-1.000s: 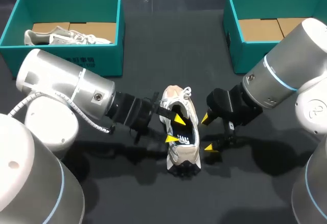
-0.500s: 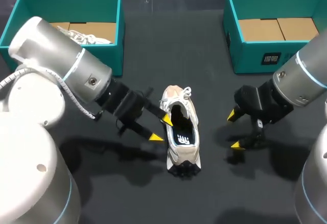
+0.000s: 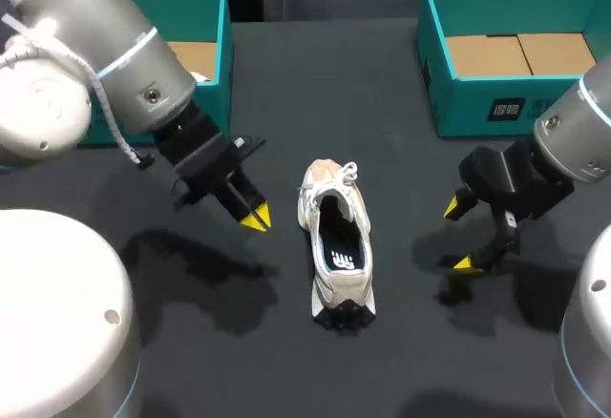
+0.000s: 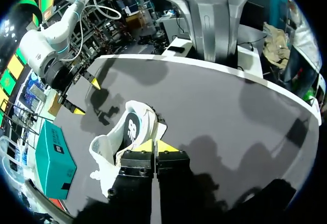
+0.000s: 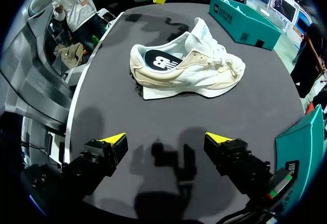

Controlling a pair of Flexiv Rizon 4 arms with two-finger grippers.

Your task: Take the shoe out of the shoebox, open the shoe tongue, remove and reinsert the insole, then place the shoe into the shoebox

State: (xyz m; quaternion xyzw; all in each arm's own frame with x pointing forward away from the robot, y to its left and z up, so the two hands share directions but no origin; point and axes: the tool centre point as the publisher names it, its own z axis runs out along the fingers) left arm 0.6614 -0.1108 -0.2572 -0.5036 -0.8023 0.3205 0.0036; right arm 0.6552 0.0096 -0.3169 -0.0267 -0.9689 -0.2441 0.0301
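While the cream, fabric-looking shoe (image 3: 338, 289) lies mid-frame, its dark insole (image 3: 336, 232) bearing a white mark, probably a logo, left gripper (image 3: 254, 218) is clenched empty; right gripper (image 3: 458, 236) splayed.

A pale shoe (image 3: 337, 241) lies on the dark table (image 3: 315, 84), between the two grippers and touching neither, with its dark insole showing. The left gripper (image 3: 254, 219) is just beside it, yellow tips pressed together, while the right gripper (image 3: 458, 237) stands farther off, tips spread. Teal boxes sit at the far left (image 3: 226, 65) and far right (image 3: 468, 103).
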